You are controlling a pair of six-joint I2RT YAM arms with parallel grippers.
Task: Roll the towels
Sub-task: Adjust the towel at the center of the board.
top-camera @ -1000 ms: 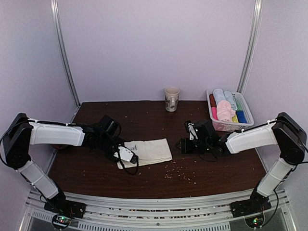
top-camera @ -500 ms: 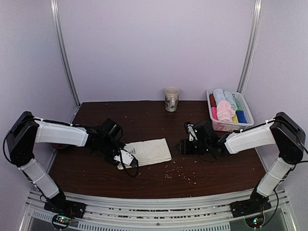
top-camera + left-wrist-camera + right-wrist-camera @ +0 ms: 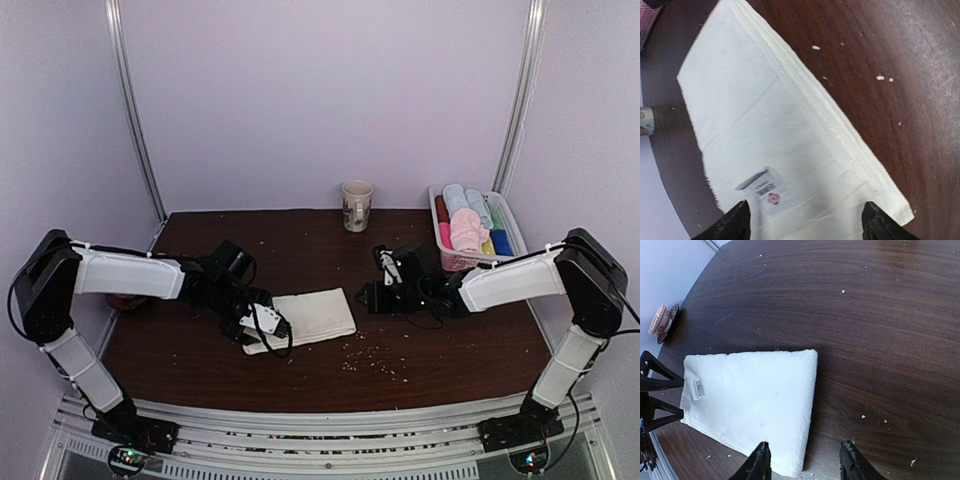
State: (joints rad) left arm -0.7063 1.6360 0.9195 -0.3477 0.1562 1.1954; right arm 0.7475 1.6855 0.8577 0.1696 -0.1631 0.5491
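A cream-white towel (image 3: 312, 313) lies folded flat near the table's middle, its small label (image 3: 765, 189) facing up at its left end. My left gripper (image 3: 262, 325) hovers over that left end, open, its fingers straddling the towel (image 3: 775, 115) with nothing gripped; in the left wrist view the gripper (image 3: 802, 222) sits at the bottom edge. My right gripper (image 3: 368, 297) stands open just right of the towel (image 3: 750, 400); the right wrist view shows the gripper (image 3: 805, 460) above the towel's near right corner, holding nothing. A pale pink towel (image 3: 465, 230) lies bunched in the basket.
A white basket (image 3: 508, 222) with several rolled coloured towels stands at the back right. A mug (image 3: 356, 205) stands at the back centre. Pale crumbs (image 3: 370, 358) are scattered in front of the towel. A small pinkish object (image 3: 660, 321) sits by the table's left edge.
My left gripper, shut one second ago, has opened and let go of the towel's left end. The right gripper has slid left, closer to the towel.
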